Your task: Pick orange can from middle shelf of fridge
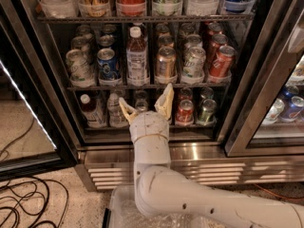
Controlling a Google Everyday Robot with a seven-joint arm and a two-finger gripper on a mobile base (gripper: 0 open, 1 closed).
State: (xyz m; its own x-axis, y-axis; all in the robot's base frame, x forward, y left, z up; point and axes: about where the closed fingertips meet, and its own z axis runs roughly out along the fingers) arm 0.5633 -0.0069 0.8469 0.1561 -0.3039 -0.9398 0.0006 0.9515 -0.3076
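The shiny copper-orange metal drink can (166,64) stood upright at the front of the thin dark metal middle shelf (114,86) of the glass-doored steel fridge (199,151), just above the robot's spread-fingered hand (146,107).

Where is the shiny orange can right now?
In the camera view, the orange can stands front and centre on the middle shelf, between the white-capped bottle and a silver-green can. The open gripper sits just below it.

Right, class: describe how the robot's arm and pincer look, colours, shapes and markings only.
The arm is smooth and off-white, in rounded tubular segments, with a ring seam at the wrist and small dark dots on the casing. The pincer, low in front of the fridge, has two tapered cream fingers.
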